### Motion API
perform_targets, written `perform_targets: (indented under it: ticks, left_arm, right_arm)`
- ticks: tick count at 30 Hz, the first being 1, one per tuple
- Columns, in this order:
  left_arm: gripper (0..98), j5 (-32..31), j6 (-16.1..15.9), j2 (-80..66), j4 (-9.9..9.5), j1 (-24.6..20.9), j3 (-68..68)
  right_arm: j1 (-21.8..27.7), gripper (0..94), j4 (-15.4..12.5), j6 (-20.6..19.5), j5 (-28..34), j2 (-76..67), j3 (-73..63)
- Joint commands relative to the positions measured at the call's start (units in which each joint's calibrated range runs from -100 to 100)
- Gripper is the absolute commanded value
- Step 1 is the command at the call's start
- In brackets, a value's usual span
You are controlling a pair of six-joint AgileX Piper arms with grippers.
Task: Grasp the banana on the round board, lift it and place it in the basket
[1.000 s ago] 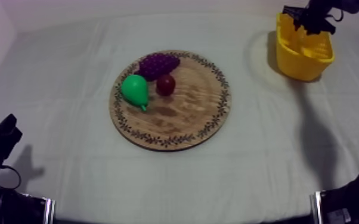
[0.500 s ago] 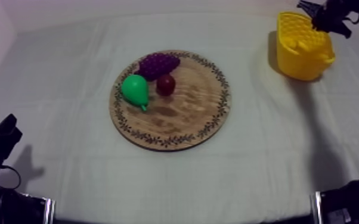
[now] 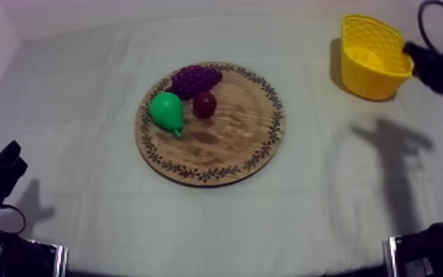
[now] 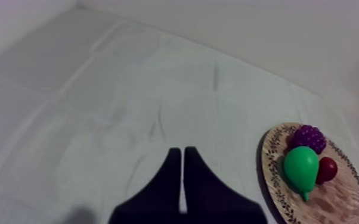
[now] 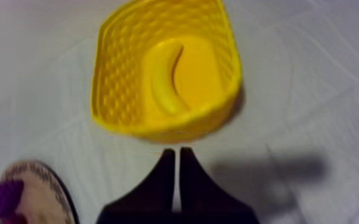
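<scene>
In yellow basket (image 5: 117, 74) lies banana (image 5: 163, 80); right gripper (image 5: 178, 154) pressed together near basket's wall; left gripper (image 4: 183, 152) pressed together above surface (image 4: 128, 107); pear (image 3: 167, 110) lies close to small red fruit (image 3: 204, 104).

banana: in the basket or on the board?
In. The right wrist view shows the banana lying inside the yellow basket; the wooden board carries the pear, grapes and small red fruit.

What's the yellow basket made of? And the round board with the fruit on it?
The yellow basket looks like smooth moulded plastic: one even colour, lattice pattern in its walls. The round board looks like matte wood: streaky grain shows, rim pattern probably printed.
</scene>
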Motion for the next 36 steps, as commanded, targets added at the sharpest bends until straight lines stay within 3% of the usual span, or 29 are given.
perform_targets:
  ticks: [1, 4, 8, 14, 22, 31, 36]
  left_arm:
    - [0.1, 0.0, 0.0, 0.0, 0.02, 0.0, 0.0]
    - [0.1, 0.0, 0.0, 0.0, 0.02, 0.0, 0.0]
    - [0.1, 0.0, 0.0, 0.0, 0.02, 0.0, 0.0]
    - [0.1, 0.0, 0.0, 0.0, 0.02, 0.0, 0.0]
    - [0.1, 0.0, 0.0, 0.0, 0.02, 0.0, 0.0]
    - [0.1, 0.0, 0.0, 0.0, 0.02, 0.0, 0.0]
    - [0.1, 0.0, 0.0, 0.0, 0.02, 0.0, 0.0]
  right_arm:
    - [0.2, 0.4, -10.5, 15.5, 0.9, -22.8, 19.1]
    - [1.0, 0.4, -16.1, 21.3, 3.5, -33.9, 24.9]
    - [1.8, 0.4, -19.1, 24.6, 7.8, -46.6, 30.3]
    - [2.9, 0.4, -19.2, 24.9, 13.8, -59.6, 33.9]
    - [3.8, 0.4, -18.8, 23.8, 15.8, -62.6, 34.4]
    - [3.8, 0.4, -18.7, 29.2, 15.9, -62.7, 34.4]
    - [3.8, 0.4, -18.7, 30.2, 15.9, -62.8, 34.4]
